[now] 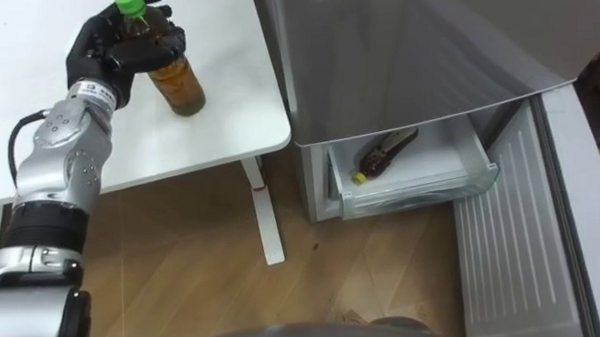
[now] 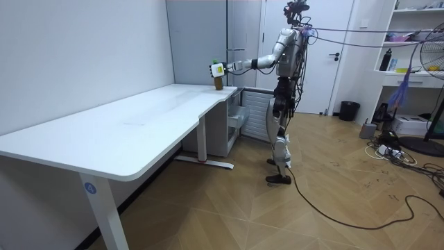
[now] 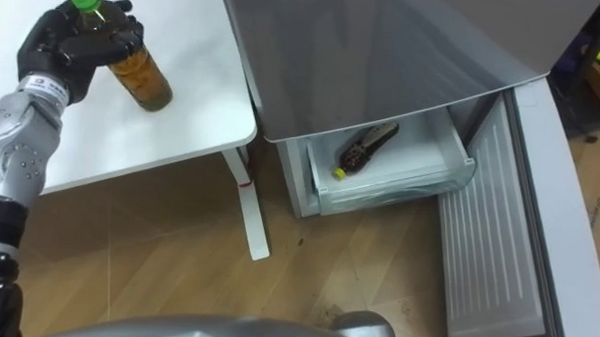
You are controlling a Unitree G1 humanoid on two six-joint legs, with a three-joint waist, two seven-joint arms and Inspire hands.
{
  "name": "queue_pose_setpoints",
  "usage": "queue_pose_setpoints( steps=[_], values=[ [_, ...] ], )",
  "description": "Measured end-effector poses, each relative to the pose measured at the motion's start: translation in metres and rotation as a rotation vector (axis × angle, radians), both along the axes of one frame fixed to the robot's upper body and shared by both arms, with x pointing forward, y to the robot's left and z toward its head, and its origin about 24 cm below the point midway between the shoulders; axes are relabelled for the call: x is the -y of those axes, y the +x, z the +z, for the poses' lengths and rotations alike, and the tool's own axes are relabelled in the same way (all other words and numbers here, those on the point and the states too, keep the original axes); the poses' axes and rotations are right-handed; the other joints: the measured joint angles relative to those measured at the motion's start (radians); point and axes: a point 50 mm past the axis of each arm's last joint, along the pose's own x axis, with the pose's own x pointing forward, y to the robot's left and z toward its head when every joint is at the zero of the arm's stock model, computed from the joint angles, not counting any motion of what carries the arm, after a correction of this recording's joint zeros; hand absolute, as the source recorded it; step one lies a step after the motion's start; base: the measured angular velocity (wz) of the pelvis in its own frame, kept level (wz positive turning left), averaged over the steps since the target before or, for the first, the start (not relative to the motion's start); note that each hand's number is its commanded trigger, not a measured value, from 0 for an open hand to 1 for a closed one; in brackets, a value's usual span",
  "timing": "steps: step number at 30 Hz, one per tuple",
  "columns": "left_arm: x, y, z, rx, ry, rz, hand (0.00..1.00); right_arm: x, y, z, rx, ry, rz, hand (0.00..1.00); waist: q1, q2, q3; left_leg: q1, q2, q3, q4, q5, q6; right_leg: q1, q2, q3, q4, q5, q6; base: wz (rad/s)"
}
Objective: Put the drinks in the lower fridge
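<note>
Amber bottle (image 1: 180, 82) with a green cap sits upright at the corner of the white table (image 1: 224, 46) (base touching or just clear, can't tell). Left hand (image 1: 112, 44) is closing round its upper half, fingers not yet all curled. Second bottle (image 1: 386, 151), yellow cap, lies in the pulled-out lower drawer (image 1: 419, 188) of the fridge (image 1: 404, 52). Fridge door (image 1: 512, 246) is open. Robot stands facing the fridge, left arm stretched to the table.

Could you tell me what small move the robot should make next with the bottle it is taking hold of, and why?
Probably finish closing the hand, then lift and swing it right toward the open white fridge drawer: the left robot hand is still closing round the green-capped brown drink bottle over the white table, and the drawer has room beside one dark yellow-capped bottle.
</note>
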Motion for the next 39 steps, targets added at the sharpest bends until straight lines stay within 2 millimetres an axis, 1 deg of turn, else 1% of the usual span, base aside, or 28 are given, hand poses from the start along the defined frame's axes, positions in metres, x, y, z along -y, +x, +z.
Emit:
queue_pose_setpoints(
  steps=[8,13,17,22,24,28,29,30,31,33,37,39],
  values=[
    [0.003,0.0,-0.002,-0.015,-0.003,-0.019,1.0,-0.001,0.003,-0.001,-0.002,0.003,0.026,0.0,-0.009,-0.001,0.0006,-0.002,0.0,0.0,0.001,0.0,0.0,0.0,0.0,0.0,0.0,0.0,0.0,0.0],
    [0.004,0.0,-0.003,-0.017,-0.004,-0.02,1.0,-0.002,0.003,-0.001,-0.003,0.004,0.034,0.0,-0.013,-0.007,0.0031,-0.001,0.0,-0.002,0.001,0.0,0.0,-0.003,0.0,0.002,0.0,0.0,0.0,0.0],
    [0.004,0.0,-0.003,-0.016,-0.006,-0.026,1.0,-0.003,0.003,-0.001,-0.013,0.008,0.041,0.0,-0.013,-0.013,0.0005,0.0,0.0,-0.004,0.002,0.0,0.0,-0.001,0.0,0.004,0.003,0.0,0.0,-0.01],
    [0.005,0.001,-0.003,-0.016,-0.011,-0.029,1.0,-0.003,0.006,-0.001,-0.012,0.009,0.058,0.0,-0.015,-0.016,0.0012,-0.002,0.0,-0.006,0.002,0.0,0.0,-0.004,-0.001,0.004,0.015,0.0,0.0,0.0],
    [0.006,0.001,-0.001,-0.009,-0.008,-0.028,1.0,-0.003,0.011,-0.001,-0.001,0.007,0.06,0.0,-0.02,-0.018,0.0008,-0.011,-0.001,-0.009,0.004,0.0,0.0,-0.005,-0.002,-0.001,0.015,0.0,0.0,0.1],
    [0.011,0.003,0.008,0.033,0.005,-0.028,1.0,-0.003,0.013,-0.001,0.001,0.006,0.065,0.0,-0.013,-0.025,-0.0024,-0.023,-0.001,-0.014,0.013,0.0,0.0,-0.013,-0.004,-0.008,0.016,-0.002,0.0,0.08],
    [0.017,0.005,0.012,0.054,0.015,-0.031,1.0,-0.003,0.013,-0.001,-0.001,0.006,0.069,0.0,-0.009,-0.026,-0.004,-0.031,-0.001,-0.022,0.015,0.0,0.0,-0.017,-0.005,-0.015,0.016,-0.001,0.0,0.16],
    [0.025,0.005,0.015,0.077,0.009,-0.04,1.0,-0.003,0.013,-0.001,-0.003,0.005,0.074,0.0,0.003,-0.027,-0.0042,-0.034,-0.002,-0.031,0.016,0.0,0.001,-0.019,-0.005,-0.019,0.016,-0.001,-0.001,0.15],
    [0.028,0.005,0.017,0.09,0.001,-0.044,1.0,-0.003,0.012,-0.001,-0.004,0.006,0.079,0.0,0.007,-0.028,-0.0041,-0.035,-0.002,-0.031,0.016,0.0,0.001,-0.019,-0.005,-0.02,0.016,-0.001,-0.001,0.09],
    [0.037,0.001,0.024,0.135,-0.018,-0.055,1.0,-0.005,0.015,-0.002,-0.004,0.008,0.096,0.0,0.022,-0.028,-0.0047,-0.036,-0.002,-0.041,0.019,0.001,0.0,-0.017,-0.005,-0.023,0.017,-0.001,-0.001,0.02],
    [0.043,-0.01,0.033,0.192,-0.015,-0.08,1.0,-0.006,0.021,-0.002,0.007,0.012,0.112,0.0,0.04,-0.029,-0.0047,-0.036,-0.002,-0.047,0.02,0.001,0.0,-0.012,-0.006,-0.03,0.015,-0.001,-0.001,0.05],
    [0.045,-0.016,0.036,0.208,-0.015,-0.091,1.0,-0.006,0.027,-0.002,0.021,0.012,0.109,0.0,0.046,-0.03,-0.0041,-0.034,-0.005,-0.064,0.022,0.001,0.0,-0.001,-0.011,-0.054,0.012,-0.002,-0.002,0.23]
  ],
)
